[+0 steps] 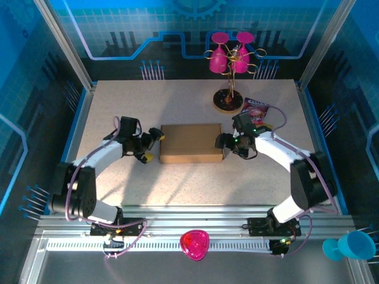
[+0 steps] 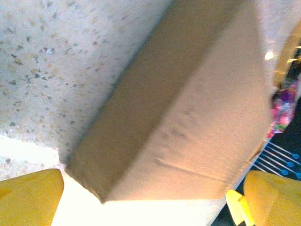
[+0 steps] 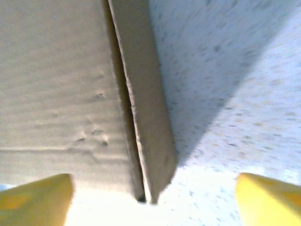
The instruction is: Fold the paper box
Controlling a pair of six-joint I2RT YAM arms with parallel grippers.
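The box (image 1: 190, 142) lies shut on the bench (image 1: 177, 106), so both jaws, at 9 and 3 o'clock, stand open.

the top camera looked steeply down from behind the near edge, taking in the whole bench (image 1: 118, 112). both wrist cameras sat close, facing opposite ends of the paper box (image 1: 190, 143) — the part all views shared.

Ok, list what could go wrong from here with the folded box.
1. The flat brown cardboard box shows a gap along its side flap in the right wrist view, so the flap may spring open.
2. The open left gripper and right gripper sit close to its ends and could drag it when backing off.
3. The purple snack bag lies just behind the right gripper and could get knocked.
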